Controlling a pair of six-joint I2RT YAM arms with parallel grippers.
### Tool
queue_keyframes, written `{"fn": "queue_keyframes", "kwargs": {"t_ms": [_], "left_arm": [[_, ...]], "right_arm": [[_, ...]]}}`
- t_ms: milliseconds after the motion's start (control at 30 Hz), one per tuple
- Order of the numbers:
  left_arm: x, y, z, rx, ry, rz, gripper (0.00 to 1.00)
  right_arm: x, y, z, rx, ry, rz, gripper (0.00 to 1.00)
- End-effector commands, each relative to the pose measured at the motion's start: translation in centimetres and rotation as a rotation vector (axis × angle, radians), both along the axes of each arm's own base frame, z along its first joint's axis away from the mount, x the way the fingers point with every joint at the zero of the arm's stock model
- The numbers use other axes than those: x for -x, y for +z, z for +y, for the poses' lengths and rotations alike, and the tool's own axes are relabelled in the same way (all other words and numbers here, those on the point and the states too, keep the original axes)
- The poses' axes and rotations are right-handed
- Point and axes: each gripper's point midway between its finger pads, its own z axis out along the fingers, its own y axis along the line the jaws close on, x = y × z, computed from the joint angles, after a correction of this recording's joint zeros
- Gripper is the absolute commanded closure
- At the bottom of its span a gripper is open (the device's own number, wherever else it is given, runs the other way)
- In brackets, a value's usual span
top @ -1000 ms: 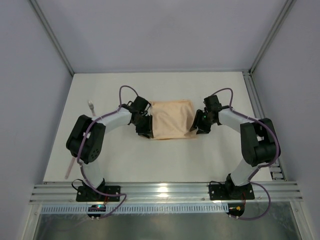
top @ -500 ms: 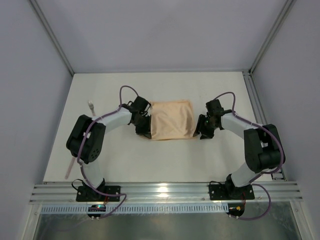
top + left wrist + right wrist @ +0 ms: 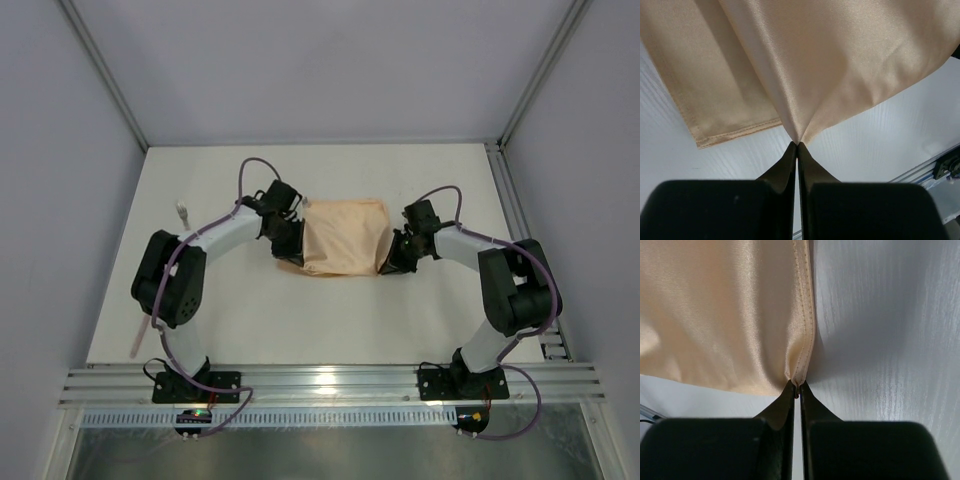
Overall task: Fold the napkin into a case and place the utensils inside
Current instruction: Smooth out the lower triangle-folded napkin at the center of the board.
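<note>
Napkin (image 3: 345, 237) on table (image 3: 300, 320), edges pinched in closed jaws

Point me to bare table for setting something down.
Free: far strip between napkin and back wall; near strip between napkin and front rail. Crowded: mid-table, where left gripper and right gripper pinch napkin's near corners; utensils by the left edge.

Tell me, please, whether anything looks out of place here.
Nothing is spilled or damaged. The napkin is bunched where the left gripper and right gripper pinch its near corners.
</note>
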Motion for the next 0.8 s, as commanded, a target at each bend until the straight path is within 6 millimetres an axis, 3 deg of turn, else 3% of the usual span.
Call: {"fn": "queue_keyframes", "kwargs": {"t_ms": [0, 167, 267, 367, 567, 667, 767], "left_arm": [[-1.2, 3.7, 0.6, 0.039, -0.017, -0.071, 1.0], [-2.2, 4.6, 2.9, 0.047, -0.002, -0.09, 1.0], [-2.5, 4.7, 3.9, 0.059, -0.014, -0.097, 1.0], [-2.5, 3.9, 5.2, 0.055, -0.02, -0.082, 1.0], [-1.9, 1.3, 8.0, 0.024, -0.03, -0.042, 1.0], [-2.1, 0.0, 9.2, 0.011, -0.035, -0.028, 1.0], [-2.7, -0.7, 9.7, -0.006, -0.067, -0.021, 1.0]], "right_arm": [[-2.3, 2.6, 1.1, -0.044, 0.002, -0.089, 0.97], [-3.0, 5.3, 2.5, -0.055, 0.041, -0.15, 0.97], [-2.9, 6.0, 4.7, -0.071, 0.089, -0.17, 0.97], [-2.6, 5.7, 6.8, -0.081, 0.132, -0.166, 0.97], [-2.5, 4.1, 7.5, -0.115, 0.103, -0.141, 0.97], [-2.3, 3.3, 7.8, -0.123, 0.125, -0.124, 0.89], [-1.8, 2.9, 7.9, -0.133, 0.141, -0.128, 0.69]]}}
